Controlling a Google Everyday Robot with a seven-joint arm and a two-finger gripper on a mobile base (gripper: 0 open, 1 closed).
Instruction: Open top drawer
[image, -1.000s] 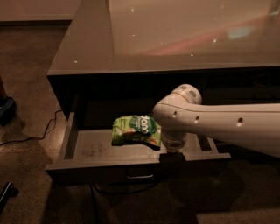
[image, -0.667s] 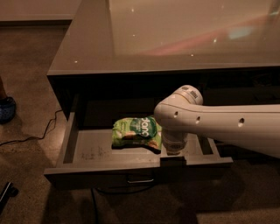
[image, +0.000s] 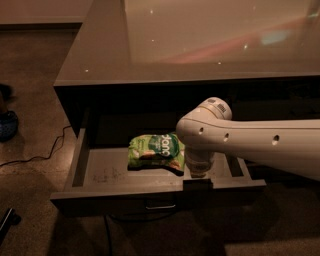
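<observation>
The top drawer (image: 107, 176) stood drawn well out beneath the table (image: 200, 45), with a green snack bag (image: 156, 151) in its tray. The claw (image: 198, 174) sat at the drawer's front rim, at 4 o'clock from the bag; whether it was gripping could not be told. The opening step appeared almost complete, so the next move probably called for withdrawal clear of the rim.

White tubular arm (image: 260, 145), dark round holes; gripper (image: 198, 175) beneath its rounded end.
</observation>
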